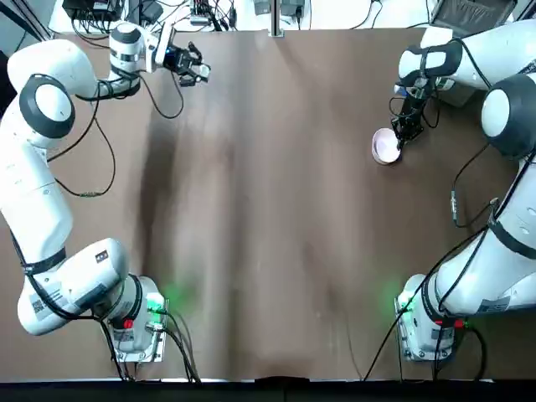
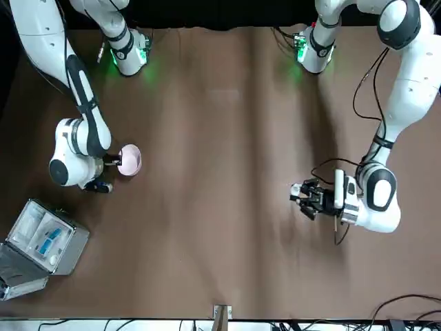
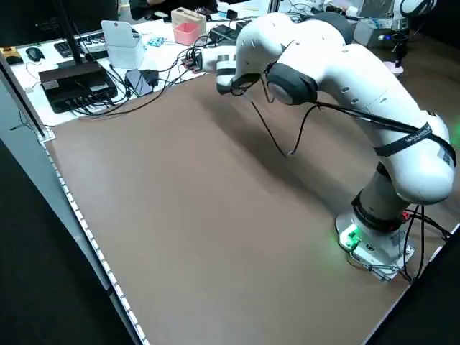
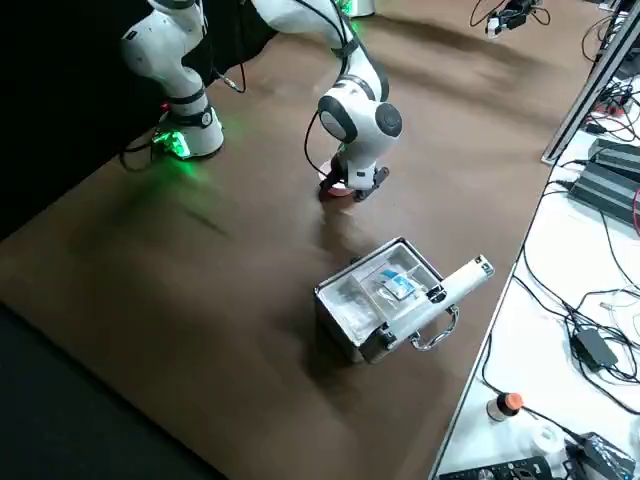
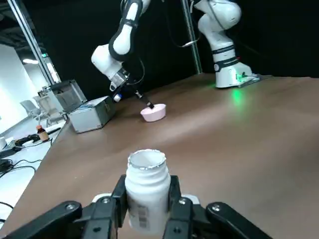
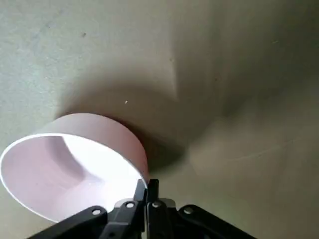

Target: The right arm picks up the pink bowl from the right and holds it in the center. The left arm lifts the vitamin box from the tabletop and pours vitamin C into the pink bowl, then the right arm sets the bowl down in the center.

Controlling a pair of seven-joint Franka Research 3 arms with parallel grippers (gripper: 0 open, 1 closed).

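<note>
The pink bowl (image 1: 385, 147) is at the table's far right, at or just above the tabletop (image 1: 276, 209). My right gripper (image 6: 148, 191) is shut on the bowl's rim (image 6: 75, 164), one finger inside and one outside. From across the table the bowl (image 2: 130, 160) shows beside the right gripper (image 2: 114, 163). My left gripper (image 5: 146, 199) is shut on the vitamin box (image 5: 146, 184), a small white container with its mouth open. The left gripper (image 1: 191, 69) hangs over the far left of the table, well away from the bowl (image 5: 153, 112).
A grey hinged case (image 2: 38, 241) with blue-white contents lies open past the bowl near the table's far right corner, also seen as the case (image 4: 385, 295). Cables and electronics (image 3: 79, 79) line the bench beyond the far edge. Both arm bases (image 1: 138, 322) stand at the near edge.
</note>
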